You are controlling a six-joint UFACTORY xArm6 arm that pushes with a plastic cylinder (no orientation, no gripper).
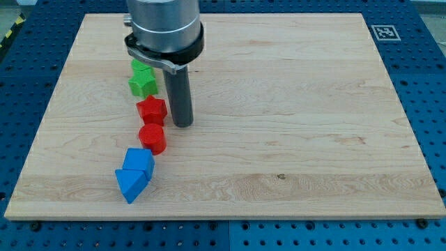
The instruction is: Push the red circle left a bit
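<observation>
Here, my tip (182,125) upper-right of red circle (152,138)

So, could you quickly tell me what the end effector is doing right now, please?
My tip: a bare rod, holding nothing, just to the view's right of the red star, up-right of the red circle.

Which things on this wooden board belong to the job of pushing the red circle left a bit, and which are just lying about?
Belong to the job:
- red circle block
- my tip, just right of and slightly above the red circle

Just lying about:
- red star-shaped block
- green star-shaped block
- second green block, partly hidden
- two blue blocks
- wooden board
</observation>
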